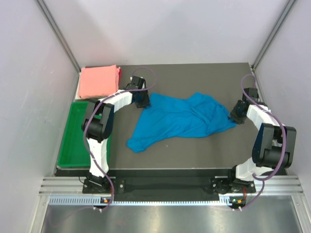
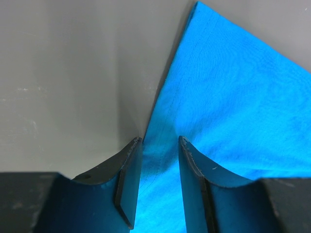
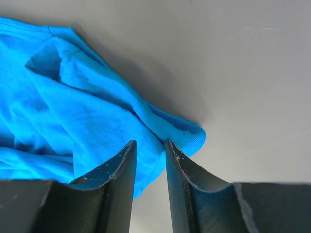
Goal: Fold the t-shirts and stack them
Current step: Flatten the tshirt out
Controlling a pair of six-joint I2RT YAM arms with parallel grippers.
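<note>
Lying crumpled and spread across the middle of the dark surface (image 1: 194, 155), the blue t-shirt (image 1: 180, 121) stretches from one arm to the other, with a loose tail trailing toward the near left. The left end effector (image 1: 143, 101) sits at the shirt's far-left corner; in the left wrist view the cloth's edge runs straight in between its fingers (image 2: 129, 170), which stand at a narrow gap filled with blue fabric, straddling that corner. The right end effector (image 1: 234, 115) is at the shirt's right edge, where a folded, hemmed bunch of cloth lies on the surface. Its fingers (image 3: 124, 165) stand close together with blue fabric showing in the gap, though I cannot tell whether they actually pinch it or only straddle it. The pink t-shirt (image 1: 99, 81) rests folded into a neat rectangle at the far-left corner of the surface, well apart from the blue one. Just in front of it, along the left side, lies the green tray (image 1: 73, 131), partly hidden by the left arm.
</note>
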